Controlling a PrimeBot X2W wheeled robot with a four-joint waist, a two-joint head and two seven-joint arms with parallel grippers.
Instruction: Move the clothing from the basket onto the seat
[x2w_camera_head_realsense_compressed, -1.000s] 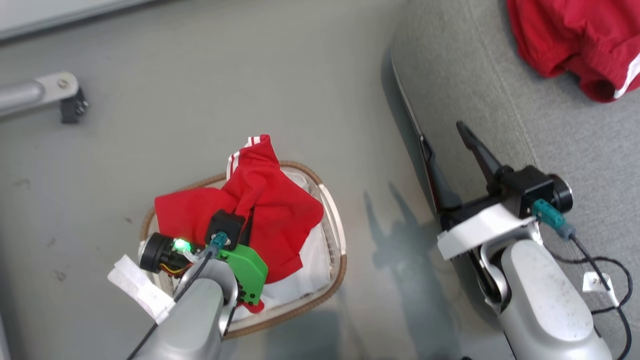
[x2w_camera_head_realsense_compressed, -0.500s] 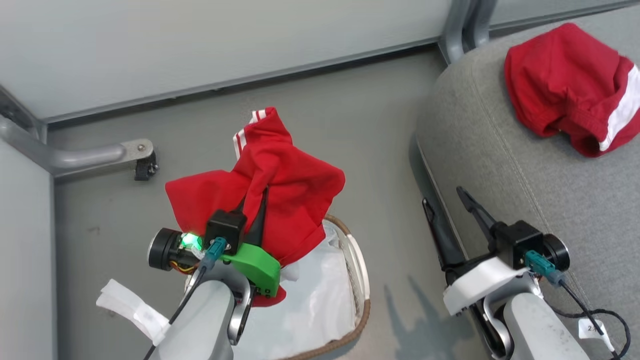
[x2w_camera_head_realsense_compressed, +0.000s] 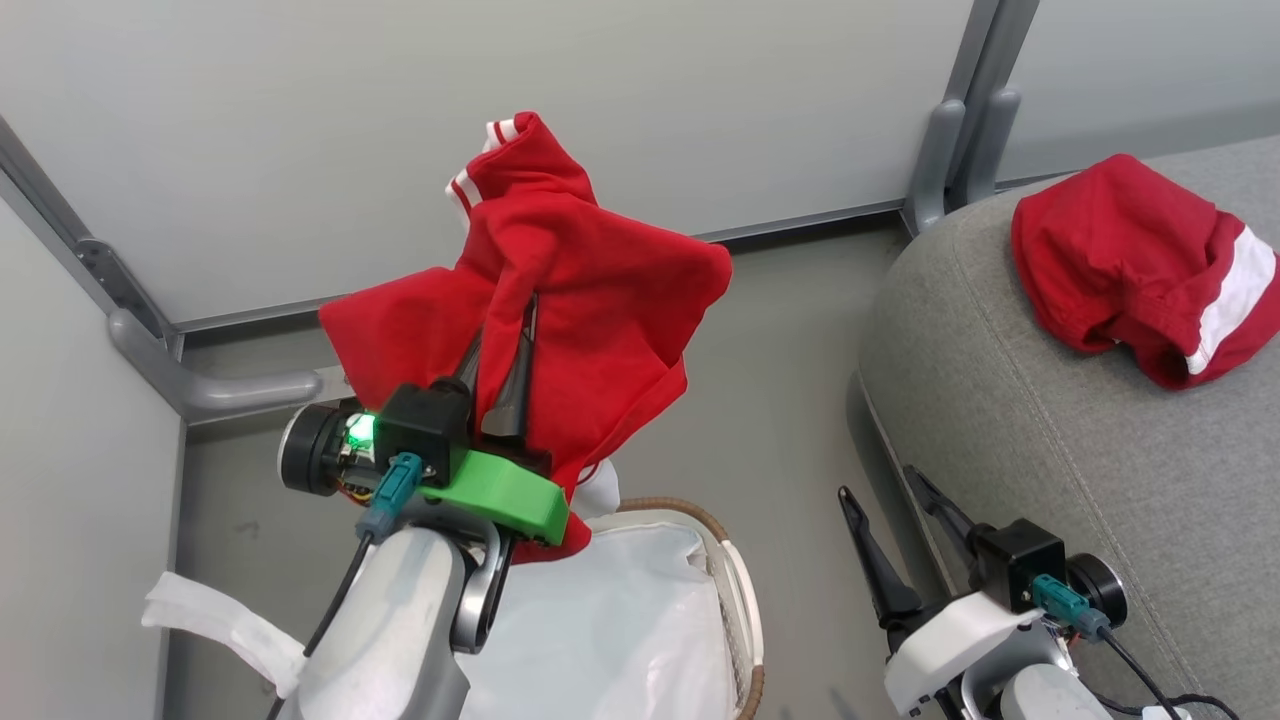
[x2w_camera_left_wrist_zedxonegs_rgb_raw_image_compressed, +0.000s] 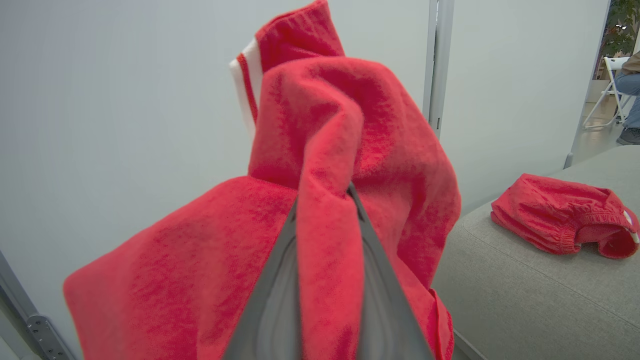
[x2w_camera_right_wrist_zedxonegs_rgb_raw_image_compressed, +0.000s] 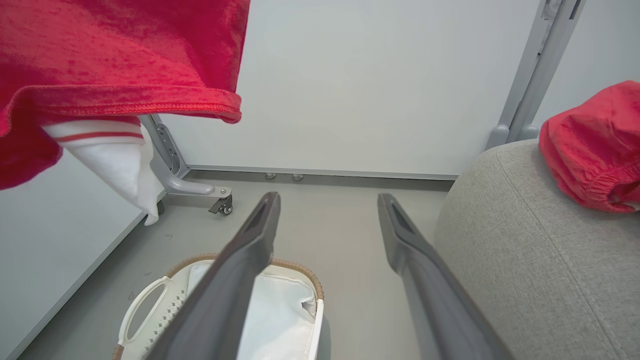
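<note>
1. Nearest us, the basket (x2w_camera_head_realsense_compressed: 740, 590) stands on the floor with its white liner (x2w_camera_head_realsense_compressed: 600, 630) bare. A second ago the clothing lay heaped inside it.
2. The right gripper (x2w_camera_head_realsense_compressed: 878, 481) hangs between basket and seat. It is spread wide and holds nothing.
3. The left gripper (x2w_camera_head_realsense_compressed: 505, 320) is clamped on a fold of the clothing (x2w_camera_head_realsense_compressed: 610, 290). The left wrist view shows red cloth pinched between its two fingers (x2w_camera_left_wrist_zedxonegs_rgb_raw_image_compressed: 270, 300). This gripper has risen with its load over the last second. The head camera has also tilted up, so we discount the shifted background.
4. We judge the pick-up complete. The carry across and the release remain.
5. The clothing hangs bunched and draped over the fingers, with a striped white-and-red edge at its peak. A white panel dangles lowest. In the right wrist view it hangs clear above the basket.
6. Farther off to the right lies the seat (x2w_camera_head_realsense_compressed: 1000, 400), well apart from the held clothing. A second red garment (x2w_camera_head_realsense_compressed: 1120, 260) already rests on it.
</note>
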